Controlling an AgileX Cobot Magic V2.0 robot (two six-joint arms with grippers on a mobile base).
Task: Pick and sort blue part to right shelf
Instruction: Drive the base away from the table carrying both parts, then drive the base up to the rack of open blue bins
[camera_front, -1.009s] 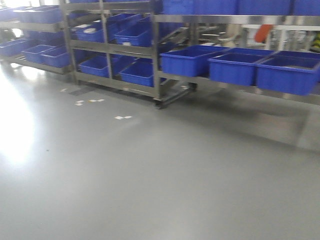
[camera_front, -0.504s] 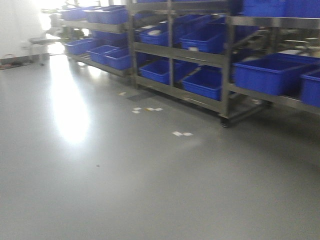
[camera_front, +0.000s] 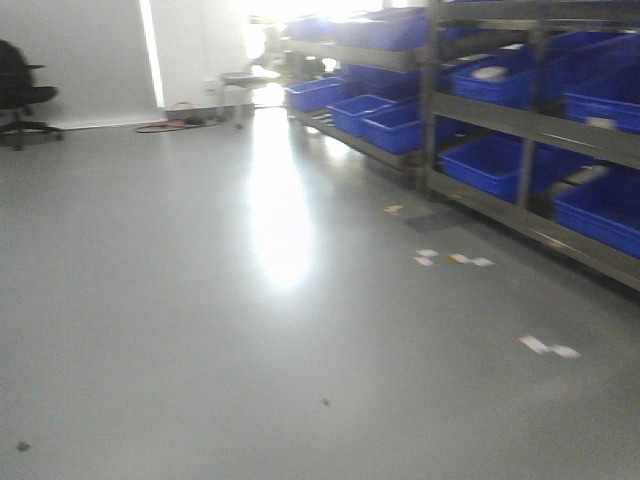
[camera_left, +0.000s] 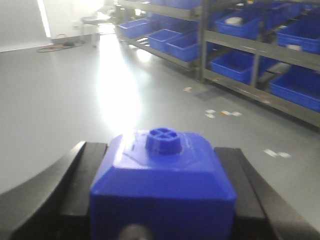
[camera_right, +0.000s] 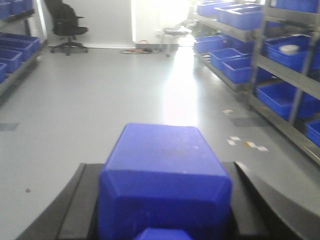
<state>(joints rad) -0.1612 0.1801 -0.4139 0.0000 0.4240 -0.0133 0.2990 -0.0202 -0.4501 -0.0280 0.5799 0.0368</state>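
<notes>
Swinging leftward since a second ago, the front view now has the right shelf (camera_front: 530, 112) pushed to the right edge of the picture. A black office chair (camera_front: 20, 85) and a bright doorway have come into sight at the far left. Grey floor (camera_front: 200, 330) fills most of that view, with a few white scraps (camera_front: 548, 347) lying near the foot of the rack. Blue bins (camera_front: 395, 125) sit on the lower levels of the shelf, well apart from both arms.

From the left wrist view, the left end effector (camera_left: 161, 200) is pinching a knobbed blue part (camera_left: 162, 180). Its black fingers (camera_left: 75, 185) press against the two sides of the block, and a round stub with a cross in its top faces upward.

From the right wrist view, the right end effector (camera_right: 165, 205) is likewise clamped on a plain blue part (camera_right: 165, 175). Dark fingers (camera_right: 82, 205) touch both flanks of this flat-topped block. Both parts hang above the floor, clear of the shelf.
</notes>
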